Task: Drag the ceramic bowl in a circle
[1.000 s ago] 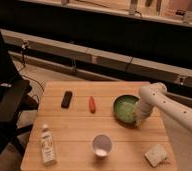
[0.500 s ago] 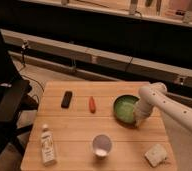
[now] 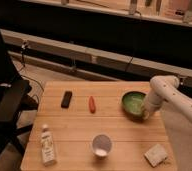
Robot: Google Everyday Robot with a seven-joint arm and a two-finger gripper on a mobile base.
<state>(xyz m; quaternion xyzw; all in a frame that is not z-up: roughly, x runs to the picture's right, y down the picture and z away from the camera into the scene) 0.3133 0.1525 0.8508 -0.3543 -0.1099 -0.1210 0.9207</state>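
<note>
Where tool (image 3: 145,114) meets one ceramic bowl (image 3: 133,103)

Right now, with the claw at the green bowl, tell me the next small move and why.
Probably keep sliding the glossy green ceramic bowl in a short arc toward the table's back right: the claw sits at its right rim, and the nearby wooden tabletop is bare.

Table (image 3: 74,130) holds cup (image 3: 101,145), bottle (image 3: 47,145), sponge (image 3: 155,154).

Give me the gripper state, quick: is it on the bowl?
Gripper: at the bowl's right rim, on the table's right side; jaws shut.
</note>
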